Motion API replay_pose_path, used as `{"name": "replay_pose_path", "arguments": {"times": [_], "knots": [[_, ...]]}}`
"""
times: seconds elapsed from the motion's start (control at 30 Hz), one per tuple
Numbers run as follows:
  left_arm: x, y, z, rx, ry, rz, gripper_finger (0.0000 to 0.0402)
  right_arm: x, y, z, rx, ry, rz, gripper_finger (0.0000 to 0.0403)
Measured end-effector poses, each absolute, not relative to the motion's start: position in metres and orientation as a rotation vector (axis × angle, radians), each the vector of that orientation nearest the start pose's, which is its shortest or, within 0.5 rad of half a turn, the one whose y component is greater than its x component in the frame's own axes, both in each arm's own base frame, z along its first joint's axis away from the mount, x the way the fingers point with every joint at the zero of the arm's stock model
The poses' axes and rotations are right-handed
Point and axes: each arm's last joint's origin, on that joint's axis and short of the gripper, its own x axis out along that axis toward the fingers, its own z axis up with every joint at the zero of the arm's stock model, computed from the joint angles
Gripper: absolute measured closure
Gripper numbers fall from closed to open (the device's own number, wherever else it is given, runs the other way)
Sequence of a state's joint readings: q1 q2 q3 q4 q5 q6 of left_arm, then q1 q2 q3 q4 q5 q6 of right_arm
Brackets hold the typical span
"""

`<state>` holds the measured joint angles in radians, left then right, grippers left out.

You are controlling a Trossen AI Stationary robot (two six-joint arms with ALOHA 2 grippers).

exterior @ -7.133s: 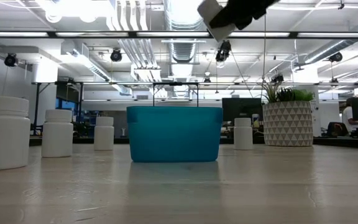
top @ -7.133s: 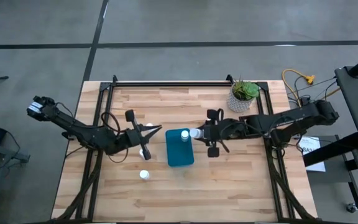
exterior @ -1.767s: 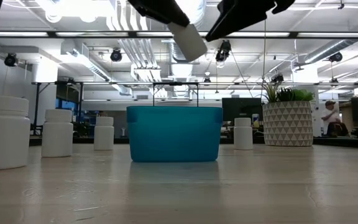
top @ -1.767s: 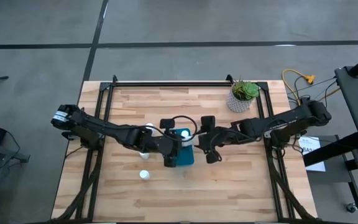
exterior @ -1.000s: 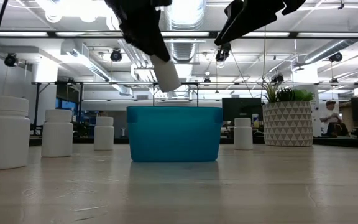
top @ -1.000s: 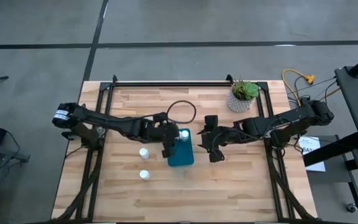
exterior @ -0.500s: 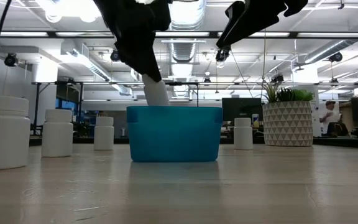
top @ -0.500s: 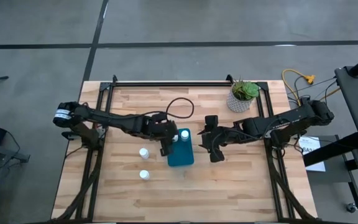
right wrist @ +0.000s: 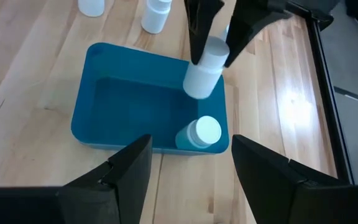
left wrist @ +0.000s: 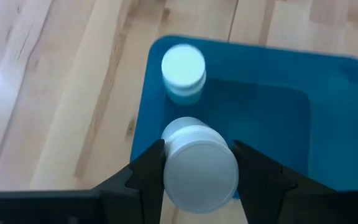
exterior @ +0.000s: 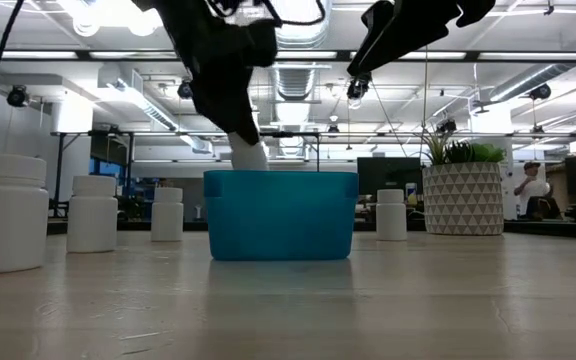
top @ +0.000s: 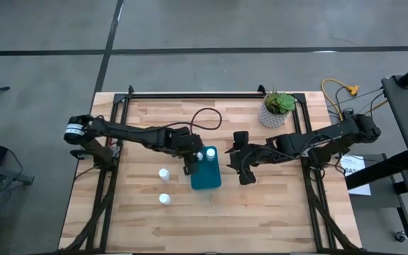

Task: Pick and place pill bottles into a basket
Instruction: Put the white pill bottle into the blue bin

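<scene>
The teal basket stands at the table's middle with one pill bottle upright in its far end. My left gripper is over the basket's left side, shut on a second white pill bottle, seen too in the low view. My right gripper hovers open just right of the basket, above the table, with nothing between its fingers. Two more bottles stand upright on the wood left of the basket. My left gripper pinches the bottle's upper part between its two fingers, one on each side. The fingers come from above, slanting down. The bottle hangs tilted below them, its lower end dipping behind the basket's rim; whether it touches the bottom is hidden.
A white patterned pot with a green plant stands at the far right. In the low view further bottles stand around the basket. A black cable loops over the wood beyond my left gripper.
My left gripper has gone down with the pill bottle. The bottle hung tilted above the basket's rim a second ago; now its lower end is below the rim, inside the basket. The gripper has kept its hold.
</scene>
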<state>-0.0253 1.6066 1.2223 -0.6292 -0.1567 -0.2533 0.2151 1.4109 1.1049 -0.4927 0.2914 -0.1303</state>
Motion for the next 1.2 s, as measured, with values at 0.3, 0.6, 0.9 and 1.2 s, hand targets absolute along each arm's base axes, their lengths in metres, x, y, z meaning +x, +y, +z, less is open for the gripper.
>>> {"name": "replay_pose_path", "arguments": {"times": [0.3, 0.6, 0.9, 1.2], "knots": [[0.348, 0.007, 0.225, -0.151, 1.072, 0.225, 0.0257, 0.291, 0.055, 0.279, -0.324, 0.778, -0.022, 0.0188], [0.356, 0.014, 0.214, -0.167, 1.109, 0.23, 0.0257, 0.291, 0.055, 0.28, -0.324, 0.777, -0.021, 0.0188], [0.355, 0.014, 0.212, -0.17, 1.128, 0.232, 0.0257, 0.291, 0.055, 0.28, -0.323, 0.775, -0.022, 0.0188], [0.354, 0.015, 0.211, -0.167, 1.132, 0.239, 0.0239, 0.291, 0.055, 0.28, -0.318, 0.775, -0.023, 0.0188]]}}
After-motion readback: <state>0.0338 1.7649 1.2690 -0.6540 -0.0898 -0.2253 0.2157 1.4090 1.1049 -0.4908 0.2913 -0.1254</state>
